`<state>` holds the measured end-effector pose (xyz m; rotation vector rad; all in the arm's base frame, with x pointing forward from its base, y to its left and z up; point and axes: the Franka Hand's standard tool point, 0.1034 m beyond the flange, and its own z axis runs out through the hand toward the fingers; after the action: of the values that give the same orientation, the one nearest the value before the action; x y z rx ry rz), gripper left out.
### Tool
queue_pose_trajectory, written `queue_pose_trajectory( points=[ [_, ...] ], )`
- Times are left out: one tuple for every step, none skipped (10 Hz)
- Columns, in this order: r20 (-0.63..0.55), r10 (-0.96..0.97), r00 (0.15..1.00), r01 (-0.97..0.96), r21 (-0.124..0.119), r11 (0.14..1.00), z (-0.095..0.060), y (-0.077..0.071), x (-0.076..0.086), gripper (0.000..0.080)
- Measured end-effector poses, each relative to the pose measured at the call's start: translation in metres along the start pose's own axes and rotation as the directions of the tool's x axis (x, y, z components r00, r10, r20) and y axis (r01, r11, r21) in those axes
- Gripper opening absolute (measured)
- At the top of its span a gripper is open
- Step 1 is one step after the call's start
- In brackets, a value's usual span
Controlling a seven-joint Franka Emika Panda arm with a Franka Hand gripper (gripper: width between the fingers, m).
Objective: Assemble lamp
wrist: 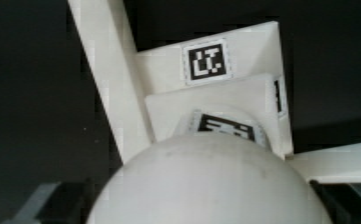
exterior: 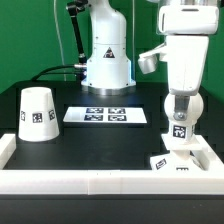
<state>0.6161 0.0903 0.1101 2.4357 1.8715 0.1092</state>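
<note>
**Lamp assembly, one moment in two views.** We took the marker board, lying flat on the black table, as our landmark. To the exterior view's right of the marker board, and nearer the camera, the gripper hung straight down from the arm. Its fingers were clamped on the bulb.

We saw the bulb standing directly over the base, which lay flat in a corner of the white rail. We could not tell whether bulb and base touched. In the wrist view the bulb's round white body filled the foreground. Two tags on the base showed past it, and the rail ran alongside.

To the exterior view's left of the marker board, near its short edge, the shade stood upright with its wider end down. One of its tags faced the camera, and the shade stood well apart from the gripper.
</note>
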Motion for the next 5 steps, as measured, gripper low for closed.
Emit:
queue_pose_trajectory(
  points=[
    [0.0,0.012,1.0,-0.012,0.0,1.0,0.0,0.0,-0.0006,0.0576],
    [-0.002,0.086,0.996,-0.086,0.001,0.996,-0.0001,-0.0001,-0.0011,0.0576],
    [-0.007,0.249,0.968,-0.249,-0.003,0.968,0.0,-0.001,0.0002,0.0576],
    [-0.012,0.363,0.932,-0.363,-0.007,0.932,0.0,-0.0023,0.0024,0.0576],
    [-0.014,0.469,0.883,-0.469,-0.006,0.883,-0.0004,-0.0027,0.0047,0.0576]
  ],
)
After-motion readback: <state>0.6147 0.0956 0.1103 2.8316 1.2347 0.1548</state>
